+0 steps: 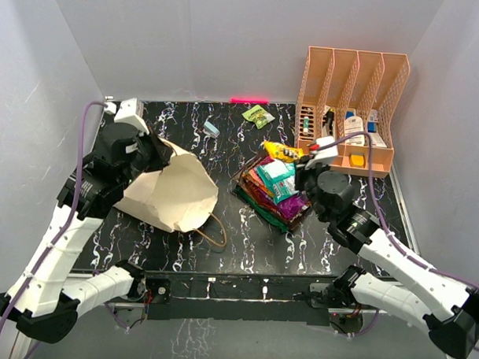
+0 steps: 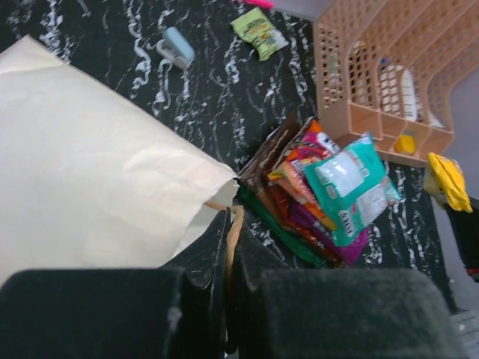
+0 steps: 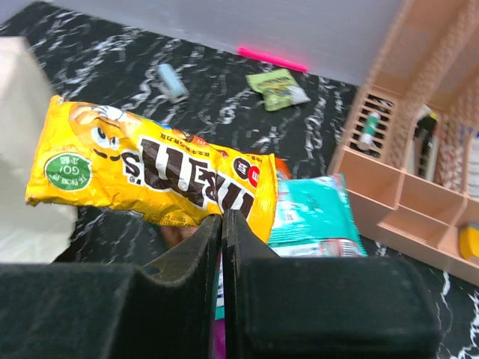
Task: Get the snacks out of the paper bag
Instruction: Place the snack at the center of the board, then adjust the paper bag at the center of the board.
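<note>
The tan paper bag (image 1: 172,194) lies tilted at the left, its mouth toward the near side. My left gripper (image 1: 165,155) is at its upper edge, shut on a thin brown cord handle (image 2: 233,228). My right gripper (image 1: 305,160) is shut on the edge of a yellow packet (image 3: 150,176) and holds it above a pile of snacks (image 1: 272,192) on the table. A teal packet (image 2: 348,187) tops the pile, with purple, red-brown and dark green ones under it. A light green packet (image 1: 258,115) lies alone at the back. The bag's inside is hidden.
An orange divided rack (image 1: 352,97) with small bottles and boxes stands at the back right, close behind my right gripper. A tiny light-blue block (image 1: 212,129) and a pink strip (image 1: 249,100) lie near the back wall. Grey walls enclose the black marbled table.
</note>
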Controlling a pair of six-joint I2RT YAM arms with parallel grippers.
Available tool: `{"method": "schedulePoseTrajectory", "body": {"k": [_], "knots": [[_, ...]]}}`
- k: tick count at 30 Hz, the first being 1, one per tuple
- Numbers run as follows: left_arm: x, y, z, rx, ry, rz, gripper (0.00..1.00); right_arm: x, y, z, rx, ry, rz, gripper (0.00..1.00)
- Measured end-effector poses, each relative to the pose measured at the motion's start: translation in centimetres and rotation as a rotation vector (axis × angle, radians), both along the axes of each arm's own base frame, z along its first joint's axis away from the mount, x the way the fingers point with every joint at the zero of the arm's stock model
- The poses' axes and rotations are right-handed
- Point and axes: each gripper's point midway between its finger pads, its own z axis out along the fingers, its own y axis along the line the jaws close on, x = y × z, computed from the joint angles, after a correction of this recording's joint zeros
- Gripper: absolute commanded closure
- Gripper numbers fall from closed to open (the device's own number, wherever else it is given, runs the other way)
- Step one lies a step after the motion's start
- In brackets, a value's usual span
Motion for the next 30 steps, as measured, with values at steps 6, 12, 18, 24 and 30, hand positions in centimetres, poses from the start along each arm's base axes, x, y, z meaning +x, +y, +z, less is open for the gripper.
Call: {"method": "schedulePoseTrajectory", "body": {"k": [6,12,18,24,30], "knots": [[2.3,-2.9,5.3,-0.092,-0.075,-0.068,1.0,1.0,-2.5,-0.5,0.092,0.033,-0.03,0.93],[3.1,-3.1,9.0,-0.114,-0.154,-0.065,1.0,0.7,-1.8,-1.0,0.109,0.059,0.013,0.93],[0.8,1.2,7.8,-0.051,-0.2,0.068,1.0,0.3,-1.7,-1.0,0.114,0.065,0.028,0.93],[-2.5,6.2,2.8,0.067,-0.151,0.207,1.0,0.2,-1.3,-1.4,0.115,0.08,0.049,0.93],[-4.1,9.5,1.7,0.156,-0.149,0.311,1.0,0.4,-0.1,-3.4,0.08,0.144,0.095,0.93]]}}
